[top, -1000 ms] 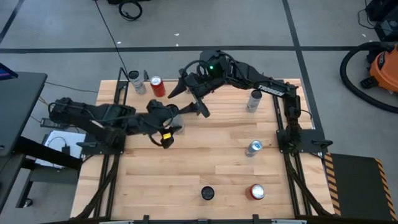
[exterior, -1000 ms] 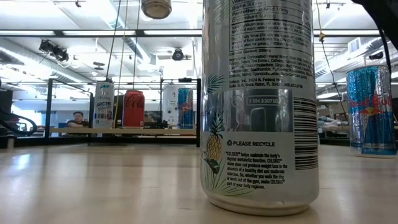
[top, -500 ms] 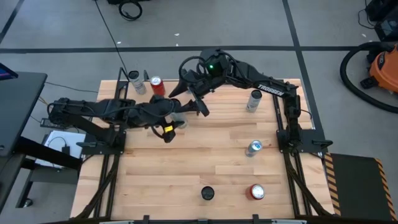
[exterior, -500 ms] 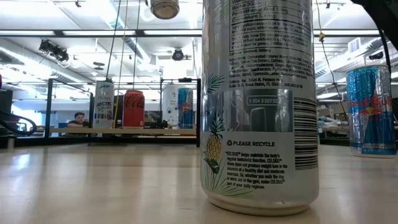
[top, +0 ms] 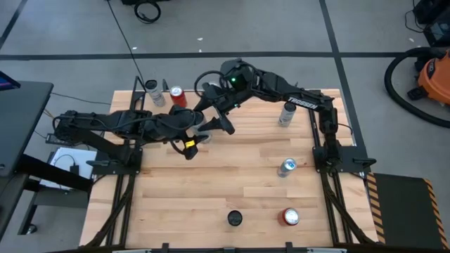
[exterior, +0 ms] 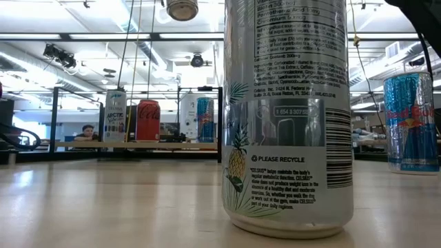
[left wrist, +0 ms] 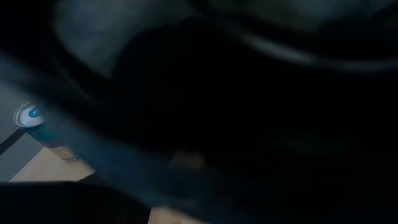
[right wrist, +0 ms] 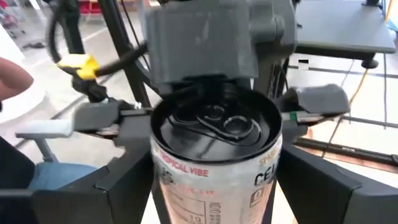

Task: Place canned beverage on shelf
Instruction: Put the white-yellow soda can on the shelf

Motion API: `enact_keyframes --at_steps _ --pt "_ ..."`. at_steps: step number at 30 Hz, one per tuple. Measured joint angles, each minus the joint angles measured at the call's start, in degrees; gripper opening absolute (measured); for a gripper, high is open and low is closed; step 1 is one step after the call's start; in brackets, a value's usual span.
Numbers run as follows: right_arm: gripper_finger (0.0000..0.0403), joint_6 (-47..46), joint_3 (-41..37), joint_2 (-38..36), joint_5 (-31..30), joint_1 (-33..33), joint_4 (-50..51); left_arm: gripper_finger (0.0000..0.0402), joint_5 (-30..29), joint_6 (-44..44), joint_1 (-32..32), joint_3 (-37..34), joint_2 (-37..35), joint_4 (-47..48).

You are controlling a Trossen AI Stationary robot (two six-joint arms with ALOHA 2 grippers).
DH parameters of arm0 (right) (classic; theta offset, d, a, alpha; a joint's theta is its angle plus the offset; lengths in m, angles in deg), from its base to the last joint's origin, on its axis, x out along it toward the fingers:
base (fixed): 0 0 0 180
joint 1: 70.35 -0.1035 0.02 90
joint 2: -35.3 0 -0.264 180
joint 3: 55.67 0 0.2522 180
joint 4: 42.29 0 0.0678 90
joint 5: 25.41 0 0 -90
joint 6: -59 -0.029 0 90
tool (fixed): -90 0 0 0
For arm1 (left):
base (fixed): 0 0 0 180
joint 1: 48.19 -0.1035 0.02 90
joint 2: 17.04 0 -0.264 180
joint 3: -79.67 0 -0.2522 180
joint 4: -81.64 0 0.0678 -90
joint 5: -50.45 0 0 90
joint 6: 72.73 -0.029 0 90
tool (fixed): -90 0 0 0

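Celsius can point(right wrist: 214, 155): tall slim aluminium, silver and white, pull tab unbroken. It is held upright in the air just off the shelf's point(exterior: 138, 145) front edge, clear of the tabletop point(top: 232, 176). The low view catches only its round base, hanging above the shelf's row of cans.

Left tool point(top: 199, 133): reaches in along the shelf front. As far as the crowded views allow, it is clamped on the can and carrying it.

Right tool point(top: 215, 121): also at the shelf front, on the can's far side from the left tool. Its two dark fingers point(right wrist: 127, 180) stand spread either side of the can body and do not look closed on it.

Handling, judged:
- Likely full, so moderately heavy for its size, and tall enough to tip easily.
- The wall is thin and stiff while sealed but would dent under a hard squeeze.
- The printed skin is smooth and could slip.
- Best hold is across the straight body at mid height or a little above, fingers on opposite sides.
- Avoid the tapered shoulder and the rim.
- Keep it plumb going onto the shelf, which already holds other cans.
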Motion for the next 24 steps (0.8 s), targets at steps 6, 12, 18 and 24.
enact_keyframes --at_steps 6,12,18,24 --pt "0.0276 1.73 0.07 0.65 -1.26 -0.62 -0.17 0.0270 -0.11 -0.05 0.00 0.00 0.02 0.50" --pt "0.0257 1.78 0.07 0.37 -1.33 -0.62 -0.20 0.0270 -0.10 -0.23 0.00 0.04 0.02 0.21" --pt "0.0257 1.89 0.07 0.30 -1.40 -0.62 0.18 0.0272 0.11 -0.50 0.00 0.04 0.02 0.24" --pt "0.0257 1.83 0.07 0.28 -1.30 -0.62 0.58 0.0305 2.56 -0.53 -0.03 0.05 0.02 0.06"
